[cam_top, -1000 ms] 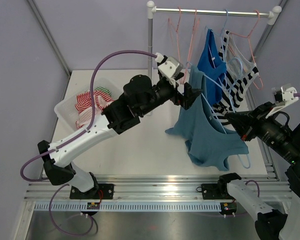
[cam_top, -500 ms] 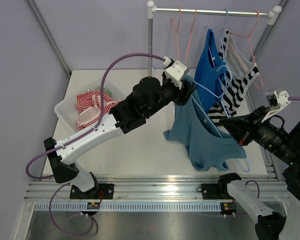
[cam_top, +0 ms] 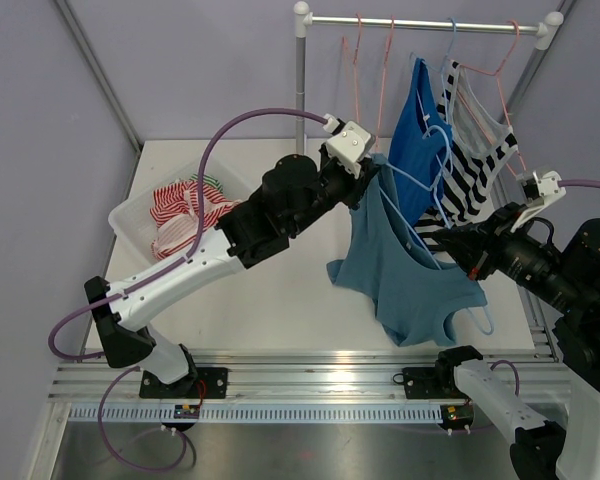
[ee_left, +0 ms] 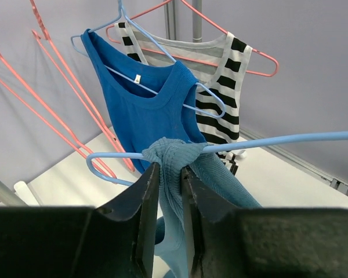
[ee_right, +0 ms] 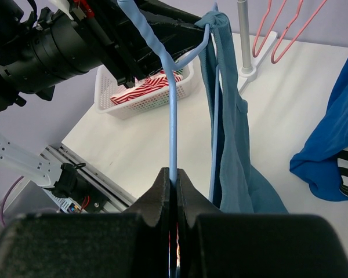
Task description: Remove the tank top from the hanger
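Two wrist views show what the top view hides, left jaws nearly closed with the tank top [ee_left: 173,157] strap pinched between them, right jaws tight on the hanger [ee_right: 173,127]

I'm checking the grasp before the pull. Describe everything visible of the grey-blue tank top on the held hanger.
The grey-blue tank top is a soft, ribbed-looking knit, hanging limp over the table from a light blue hanger. One strap is bunched at the hanger's end, pinched between the fingers of the left gripper. The right gripper is shut on the hanger's wire.
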Action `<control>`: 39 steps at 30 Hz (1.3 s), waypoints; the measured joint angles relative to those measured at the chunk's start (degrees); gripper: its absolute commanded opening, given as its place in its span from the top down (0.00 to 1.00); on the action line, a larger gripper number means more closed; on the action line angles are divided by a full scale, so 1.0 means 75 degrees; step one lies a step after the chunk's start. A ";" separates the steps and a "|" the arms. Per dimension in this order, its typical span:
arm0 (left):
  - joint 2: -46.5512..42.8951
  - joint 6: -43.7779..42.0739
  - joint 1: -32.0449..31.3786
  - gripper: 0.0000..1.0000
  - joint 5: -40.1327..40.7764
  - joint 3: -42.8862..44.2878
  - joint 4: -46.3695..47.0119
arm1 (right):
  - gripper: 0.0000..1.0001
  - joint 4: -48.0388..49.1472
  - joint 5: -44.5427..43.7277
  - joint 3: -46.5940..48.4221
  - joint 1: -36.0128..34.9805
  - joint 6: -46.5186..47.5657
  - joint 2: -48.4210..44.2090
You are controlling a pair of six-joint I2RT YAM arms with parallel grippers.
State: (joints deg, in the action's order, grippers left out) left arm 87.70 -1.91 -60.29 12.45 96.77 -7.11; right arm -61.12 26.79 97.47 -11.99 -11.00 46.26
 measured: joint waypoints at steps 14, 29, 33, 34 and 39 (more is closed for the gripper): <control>-0.0562 0.0970 0.1020 1.00 0.1011 -0.0737 -0.0618 | 1.00 0.0318 0.0469 -0.1090 0.0000 0.0213 -0.0204; -0.3838 0.2946 0.3107 1.00 0.0254 -0.3407 -0.1644 | 1.00 0.5971 0.3107 -0.4654 0.0000 -0.1638 -0.1568; -0.4736 0.3153 0.3112 1.00 -0.1122 -0.4354 -0.1652 | 1.00 0.9072 0.3083 -0.5963 0.0000 -0.2873 -0.1338; -0.4922 0.3174 0.3115 1.00 -0.1492 -0.4508 -0.1696 | 1.00 0.9888 0.3040 -0.6094 0.0000 -0.3226 -0.1061; -0.5094 0.2908 0.3101 1.00 -0.3558 -0.4645 -0.2078 | 1.00 1.3583 0.2361 -0.6117 -0.0099 -0.4389 0.0504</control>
State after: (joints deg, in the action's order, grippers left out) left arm 49.50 19.90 -37.04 -14.24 61.93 -22.70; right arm 40.75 44.49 51.59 -12.73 -43.92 50.04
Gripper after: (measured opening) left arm 0.012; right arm 0.058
